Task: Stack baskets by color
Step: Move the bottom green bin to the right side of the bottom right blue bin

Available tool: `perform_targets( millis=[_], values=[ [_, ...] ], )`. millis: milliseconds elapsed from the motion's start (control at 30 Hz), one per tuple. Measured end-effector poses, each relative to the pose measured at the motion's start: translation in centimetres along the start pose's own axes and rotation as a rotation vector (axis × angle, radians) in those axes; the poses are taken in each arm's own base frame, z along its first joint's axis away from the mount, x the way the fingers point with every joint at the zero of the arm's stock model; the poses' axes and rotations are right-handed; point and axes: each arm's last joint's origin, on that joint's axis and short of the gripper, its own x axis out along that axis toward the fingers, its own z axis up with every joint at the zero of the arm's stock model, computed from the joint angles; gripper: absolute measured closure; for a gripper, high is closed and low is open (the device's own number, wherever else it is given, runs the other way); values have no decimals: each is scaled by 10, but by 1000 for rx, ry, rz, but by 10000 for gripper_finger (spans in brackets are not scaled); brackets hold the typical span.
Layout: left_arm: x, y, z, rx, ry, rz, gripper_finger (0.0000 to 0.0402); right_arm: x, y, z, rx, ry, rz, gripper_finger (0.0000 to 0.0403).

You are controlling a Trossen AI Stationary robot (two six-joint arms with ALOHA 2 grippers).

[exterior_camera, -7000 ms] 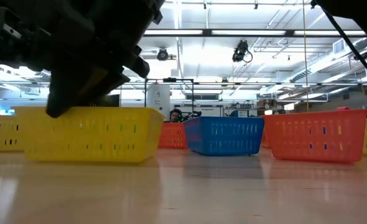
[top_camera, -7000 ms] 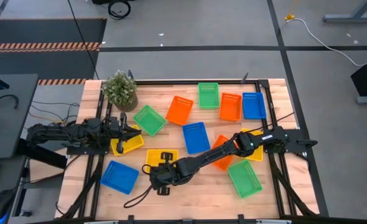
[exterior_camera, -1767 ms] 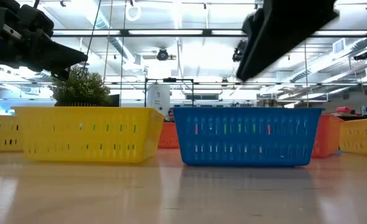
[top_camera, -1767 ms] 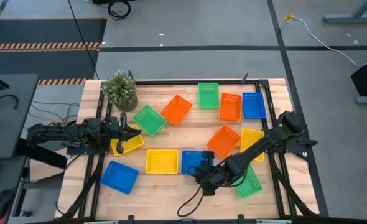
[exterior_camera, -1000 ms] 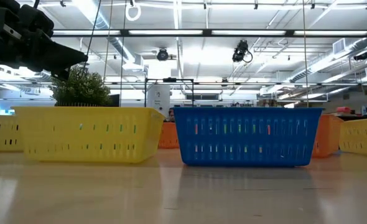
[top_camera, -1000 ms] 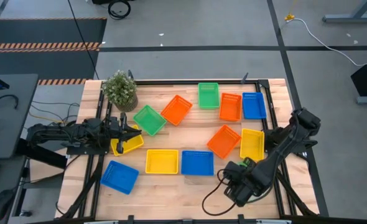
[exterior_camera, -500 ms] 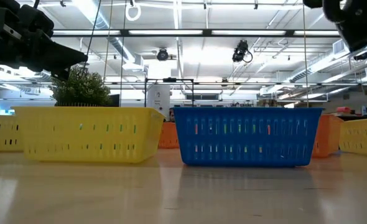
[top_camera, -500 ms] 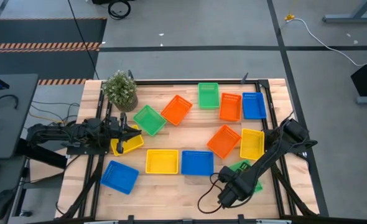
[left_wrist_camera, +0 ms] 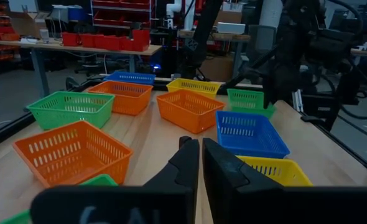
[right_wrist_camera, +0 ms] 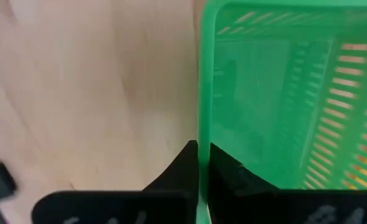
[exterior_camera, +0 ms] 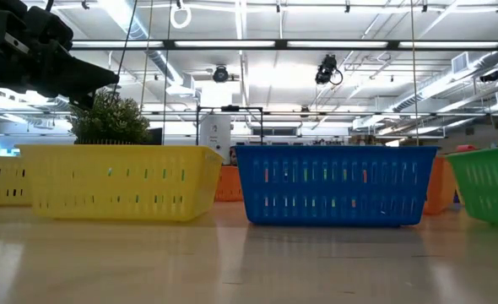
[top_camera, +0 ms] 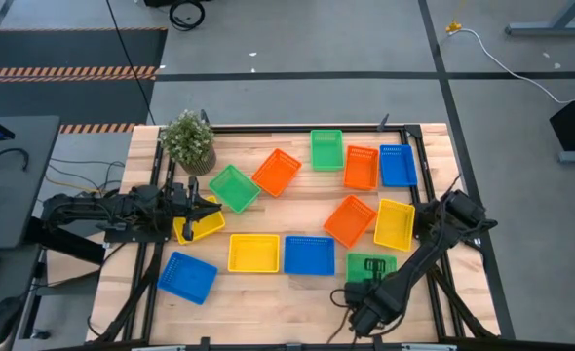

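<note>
Yellow, blue, green and orange baskets lie scattered on the wooden table [top_camera: 297,297]. A green basket [top_camera: 373,263] sits at the near right, beside a blue basket [top_camera: 309,254] and a yellow basket [top_camera: 253,253]. My right gripper [right_wrist_camera: 201,157] points down over its near left part and is shut on its wall. My left gripper [left_wrist_camera: 200,155] is shut and level at the table's left edge, above a yellow basket [top_camera: 198,224], touching nothing. My right gripper pinches the rim of one side wall [right_wrist_camera: 201,127] of the green basket between its two fingers, one finger [right_wrist_camera: 227,167] inside the basket and one outside. The fingers come from above, pointing down. In the low view the basket's bottom [exterior_camera: 485,218] looks level with the table.
A potted plant [top_camera: 187,139] stands at the far left corner. More baskets lie across the far half: green [top_camera: 234,187], orange [top_camera: 281,172], green [top_camera: 326,148], orange [top_camera: 361,166], blue [top_camera: 398,165]. Orange [top_camera: 351,220] and yellow [top_camera: 395,224] baskets sit just beyond the held one.
My right gripper has moved right along the table's near side, rolled about its own axis and shut on the green basket's wall. The green basket has slid toward the table's left and turned square to the blue one, coming further into the low view.
</note>
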Motion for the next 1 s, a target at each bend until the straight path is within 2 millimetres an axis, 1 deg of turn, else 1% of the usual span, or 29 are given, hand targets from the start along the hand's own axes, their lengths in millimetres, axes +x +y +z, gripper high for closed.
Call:
perform_targets(
  millis=[133, 233, 400, 467, 600, 733, 833, 933, 1000],
  values=[
    [0, 0, 0, 0, 0, 0, 370, 0, -6, 2, -81, -12, -62, 394],
    [0, 0, 0, 0, 0, 0, 366, 0, -14, 6, -130, -25, -130, 391],
    [0, 0, 0, 0, 0, 0, 369, 1, -30, 14, -210, 8, -208, 394],
    [0, 0, 0, 0, 0, 0, 372, 6, -38, 17, -224, 30, -220, 394],
    [0, 0, 0, 0, 0, 0, 372, 21, -51, 16, -259, 75, -255, 394],
    [0, 0, 0, 0, 0, 0, 366, 26, -58, 15, -283, 89, -273, 394],
    [0, 0, 0, 0, 0, 0, 363, 19, -62, 14, -264, 74, -245, 394],
    [0, 0, 0, 0, 0, 0, 365, 4, -65, 12, -198, 21, -190, 394],
    [0, 0, 0, 0, 0, 0, 368, -6, -64, 10, -142, -13, -122, 394]
  ],
)
